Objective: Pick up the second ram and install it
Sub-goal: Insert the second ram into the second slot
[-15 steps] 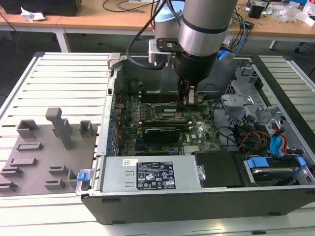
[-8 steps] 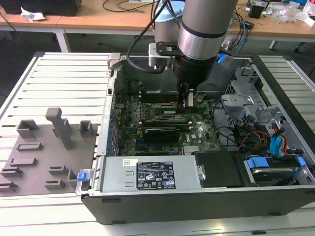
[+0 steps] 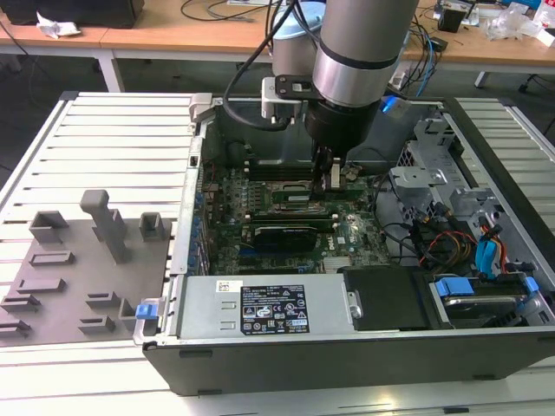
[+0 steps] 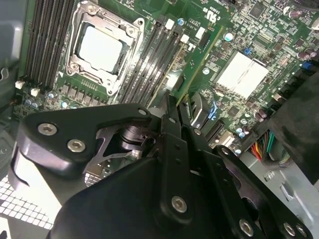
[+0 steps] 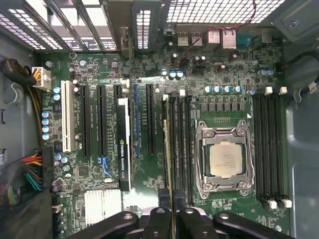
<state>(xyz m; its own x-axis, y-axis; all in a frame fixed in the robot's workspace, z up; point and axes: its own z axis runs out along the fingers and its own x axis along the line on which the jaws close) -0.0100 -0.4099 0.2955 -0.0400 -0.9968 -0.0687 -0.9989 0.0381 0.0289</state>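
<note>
Beside the CPU socket (image 5: 224, 158) on the motherboard (image 5: 99, 199), the gripper (image 5: 168, 211) pinches the ram (image 4: 197, 62) edge-on in the air, not yet lined up with its slot; alignment step, needing a move across to the slot before seating.

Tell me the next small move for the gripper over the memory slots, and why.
Probably a small move sideways to line the ram up over its free slot, then down. In the second wrist view the gripper is shut on the second ram, which is held edge-on in the air above the board, not yet lined up with its slot.
</note>
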